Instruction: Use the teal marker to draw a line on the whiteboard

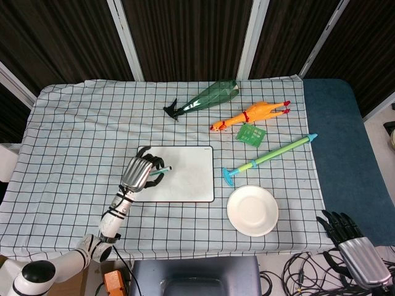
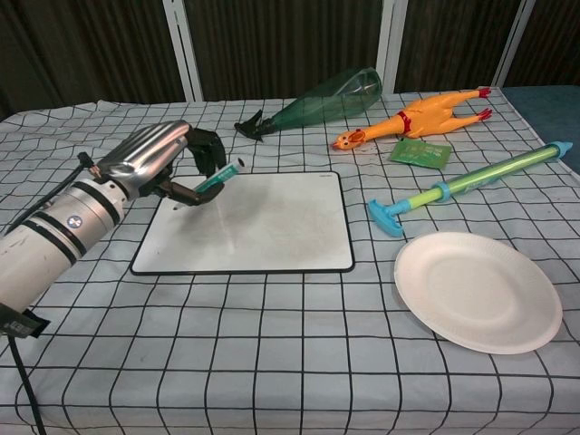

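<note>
My left hand (image 1: 141,173) (image 2: 168,165) grips the teal marker (image 1: 158,171) (image 2: 217,175) and hovers over the left part of the whiteboard (image 1: 185,176) (image 2: 263,222). The marker slants, one end sticking out up and to the right of the fingers. The whiteboard lies flat at the table's middle, white with a black rim and faint smudges. My right hand (image 1: 352,243) hangs off the table's near right corner, fingers apart, holding nothing; the chest view does not show it.
A white paper plate (image 1: 252,210) (image 2: 477,290) sits right of the board. A teal-and-green pump toy (image 1: 270,157) (image 2: 471,184), green card (image 1: 250,134), rubber chicken (image 1: 250,115) (image 2: 412,118) and green bottle (image 1: 207,98) (image 2: 322,100) lie beyond.
</note>
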